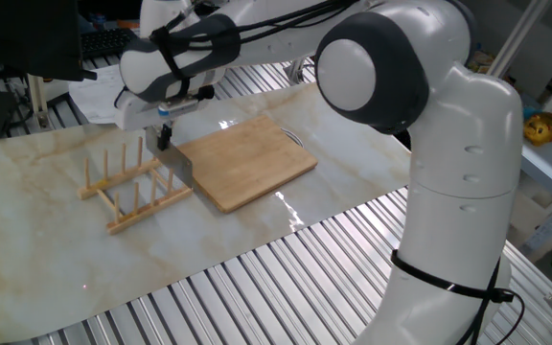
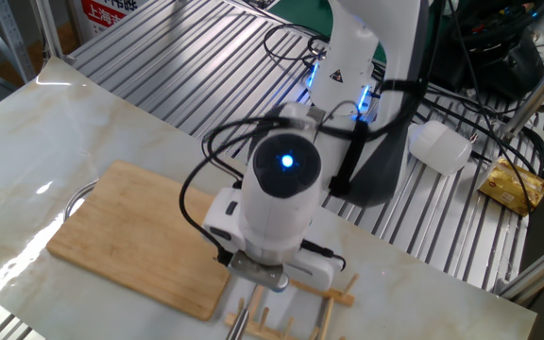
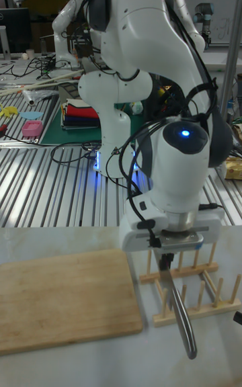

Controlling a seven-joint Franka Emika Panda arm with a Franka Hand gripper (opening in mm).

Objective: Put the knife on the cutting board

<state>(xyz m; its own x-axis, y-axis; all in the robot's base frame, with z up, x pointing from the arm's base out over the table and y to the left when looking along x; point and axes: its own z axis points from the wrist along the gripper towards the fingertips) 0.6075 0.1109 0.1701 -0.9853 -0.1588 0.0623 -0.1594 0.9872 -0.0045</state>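
- The cutting board [image 1: 243, 163] lies on the bench [image 1: 46, 240], right of the rack [image 1: 132, 190].
- The knife [image 3: 180, 310] hangs from the end effector [image 1: 164, 142] over the rack's edge nearest the board.

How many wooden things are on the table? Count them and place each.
2. The cutting board lies flat on the table; the dowel rack stands beside one end of it. The arm could hide others.

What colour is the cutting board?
Light brown wood; the cutting board shows best in one fixed view.
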